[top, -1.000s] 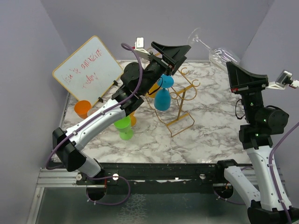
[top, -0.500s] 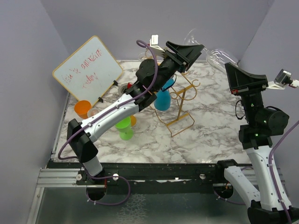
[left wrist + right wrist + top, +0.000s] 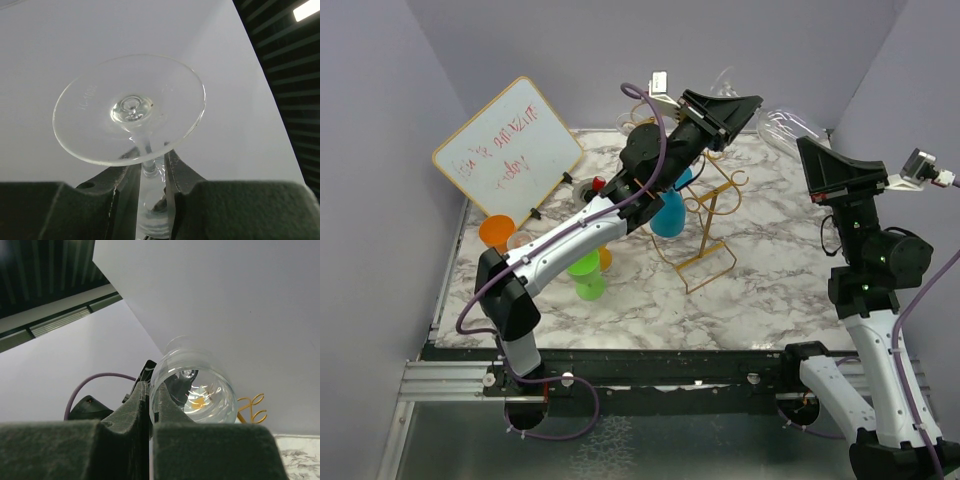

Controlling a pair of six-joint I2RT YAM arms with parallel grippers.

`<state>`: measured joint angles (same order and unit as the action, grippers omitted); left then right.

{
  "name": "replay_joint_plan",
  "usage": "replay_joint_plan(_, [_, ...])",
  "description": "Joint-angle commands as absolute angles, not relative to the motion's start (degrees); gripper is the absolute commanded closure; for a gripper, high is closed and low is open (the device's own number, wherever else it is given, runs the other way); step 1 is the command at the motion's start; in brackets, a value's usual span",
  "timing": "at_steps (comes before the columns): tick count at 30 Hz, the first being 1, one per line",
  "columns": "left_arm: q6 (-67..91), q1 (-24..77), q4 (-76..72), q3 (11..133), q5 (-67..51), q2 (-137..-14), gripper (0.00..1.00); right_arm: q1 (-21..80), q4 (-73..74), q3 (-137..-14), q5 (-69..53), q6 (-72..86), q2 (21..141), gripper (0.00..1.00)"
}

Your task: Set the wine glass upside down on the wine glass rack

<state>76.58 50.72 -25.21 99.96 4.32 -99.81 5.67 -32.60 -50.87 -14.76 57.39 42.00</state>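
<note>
The clear wine glass [image 3: 788, 122] hangs on its side high above the back of the table. My right gripper [image 3: 804, 147] is shut on the bowl's rim, one finger inside and one outside [image 3: 150, 395]. My left gripper [image 3: 750, 105] reaches in from the left, and its jaws stand narrowly apart on either side of the stem [image 3: 150, 162], just behind the round foot [image 3: 130, 107]. A thin gap shows on each side of the stem. The gold wine glass rack [image 3: 705, 215] stands on the marble table below both grippers. One of its scroll hooks [image 3: 252, 410] shows beside the bowl.
A blue glass [image 3: 668, 212] hangs upside down on the rack's left side. A green cup [image 3: 586, 275] and an orange cup [image 3: 497, 233] stand left of the rack. A whiteboard [image 3: 508, 150] leans at the back left. Purple walls enclose the table.
My left arm has stretched right to the glass's stem, and its jaws have narrowed around the stem. The right arm has held the glass nearly still.
</note>
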Motion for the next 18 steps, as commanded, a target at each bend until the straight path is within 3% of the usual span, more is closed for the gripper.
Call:
replay_joint_plan(1, [78.53, 51.03, -28.03, 103.12, 1.66, -101.21, 0.76, 5.71, -36.34, -50.37, -16.35, 58.35, 42.09, 0.99])
replay_joint_plan(6, [79.5, 51.05, -28.25, 104.74, -1.36, -102.7, 0.82, 5.71, -37.55, -49.75, -16.87, 59.02, 42.6, 0.99])
replay_joint_plan(9, [80.38, 51.07, -28.91, 104.85, -2.97, -103.53, 0.99, 5.71, -38.05, -49.48, -17.18, 59.4, 43.01, 0.99])
replay_joint_plan(13, [79.2, 51.16, -30.73, 105.02, -3.88, -104.36, 1.0, 5.77, -37.56, -49.22, -17.41, 59.41, 43.26, 0.99])
replay_joint_plan(15, [77.64, 51.07, -31.46, 105.26, -4.28, -104.45, 1.0, 5.76, -35.88, -49.32, -17.06, 59.18, 42.96, 0.92])
replay_joint_plan(18, [75.22, 50.95, -32.17, 105.09, -3.93, -103.82, 1.0, 5.73, -32.59, -49.76, -15.89, 58.64, 42.19, 0.73])
